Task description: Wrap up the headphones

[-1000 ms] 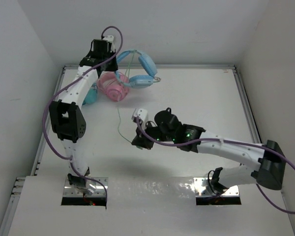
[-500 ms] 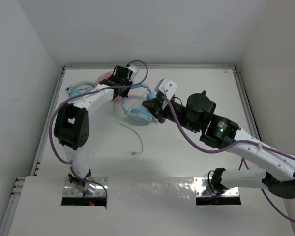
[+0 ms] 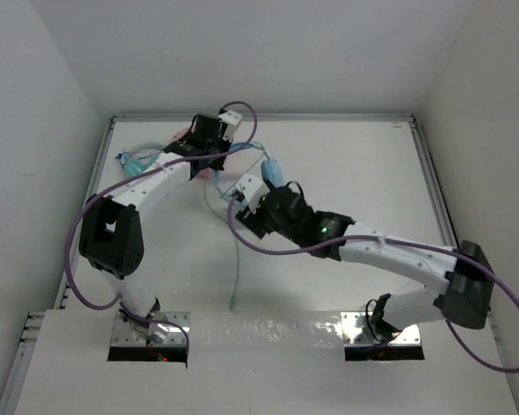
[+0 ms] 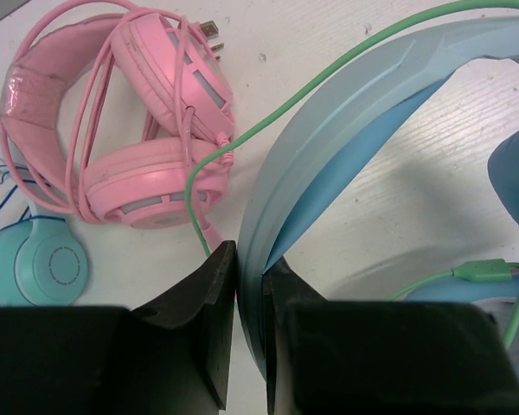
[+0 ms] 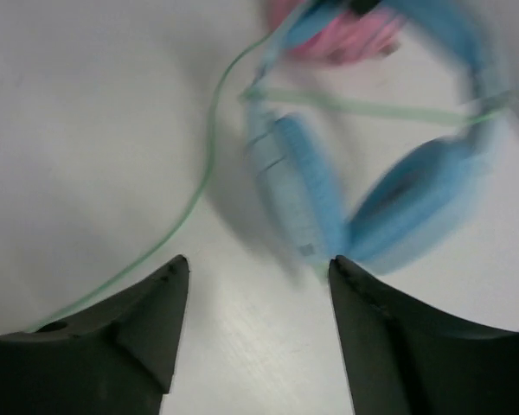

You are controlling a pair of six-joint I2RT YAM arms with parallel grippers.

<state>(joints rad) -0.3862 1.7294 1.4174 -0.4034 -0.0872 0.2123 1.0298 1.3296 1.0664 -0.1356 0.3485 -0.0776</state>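
Left: my left tool (image 4: 249, 259) is clenched on the wide headband of the large light-blue over-ear headphones (image 4: 346, 112).
Right: my right tool (image 5: 258, 268) is released, grasping nothing.
Where: the headphones sit upper centre on the white worktop (image 3: 363, 164), beside pink headphones (image 4: 147, 130).
Trailing: the thin pale-green cable (image 3: 237, 272) runs down-frame.

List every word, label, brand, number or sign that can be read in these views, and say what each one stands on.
None can be read.
Left wrist view: the headphones, the pink headphones and the teal headphones show no print or logo.
Right wrist view: too blurred to show any marking.
Top view: too far off for small print; no label or sign shows.
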